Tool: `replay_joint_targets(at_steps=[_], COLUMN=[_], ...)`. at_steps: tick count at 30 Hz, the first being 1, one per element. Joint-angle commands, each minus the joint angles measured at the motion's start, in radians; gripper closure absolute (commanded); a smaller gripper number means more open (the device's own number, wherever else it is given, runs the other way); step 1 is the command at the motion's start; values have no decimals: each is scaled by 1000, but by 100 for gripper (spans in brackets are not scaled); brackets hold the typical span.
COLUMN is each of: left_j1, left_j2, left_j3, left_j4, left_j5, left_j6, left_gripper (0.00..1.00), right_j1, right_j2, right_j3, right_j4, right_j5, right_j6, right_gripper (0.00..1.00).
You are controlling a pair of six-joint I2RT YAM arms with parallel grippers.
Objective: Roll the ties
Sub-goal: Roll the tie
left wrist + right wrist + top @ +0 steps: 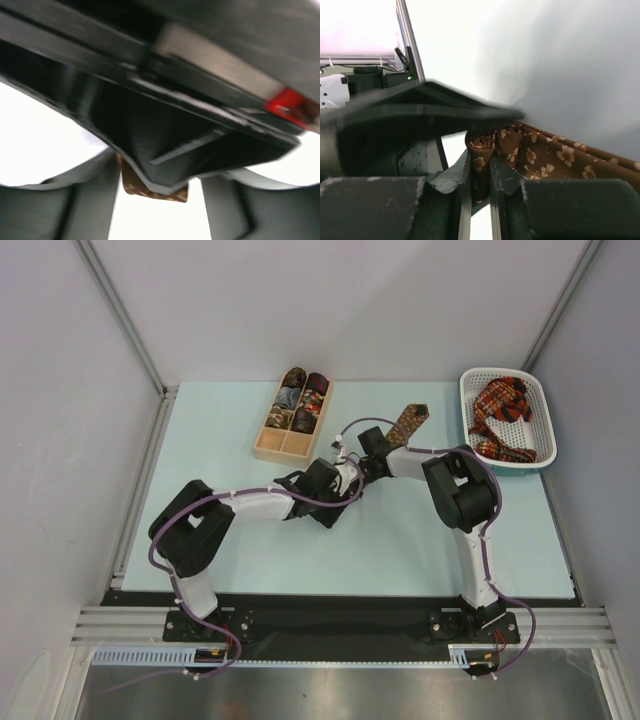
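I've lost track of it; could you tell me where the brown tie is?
Top view: the brown tie lies mid-table between wooden box and basket, one end in the right fingers.

Brown tie (130,184) mostly hidden

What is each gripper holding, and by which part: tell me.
The right gripper pinches the brown tie at its rolled-up end. The left gripper is open around that end, not gripping it.

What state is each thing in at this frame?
brown tie: one end rolled, rest stretched out flat
right end effector: shut on brown tie's rolled end
left end effector: open, facing the roll
wooden box: far compartments hold rolled ties
basket: holds unrolled plaid ties
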Motion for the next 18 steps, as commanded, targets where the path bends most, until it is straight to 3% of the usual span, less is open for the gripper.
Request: replay_joint_targets(at_steps=[1, 5, 18], left_j1=[-17, -17, -18], left_j2=[7, 7, -13], left_j3=[16, 9, -4], left_j4=[-54, -82, -122], left_j5=[-55, -86, -49], left_j6=[14, 2, -30], left_gripper=[39, 46, 51], right_j1=[-10, -18, -31], right_j2=[22, 27, 59], right_j3=[50, 60, 108], right_j4=[-37, -51, -143], right_j5=[26, 37, 133], right_j6=[-27, -36, -96], right_gripper=[100, 100, 100])
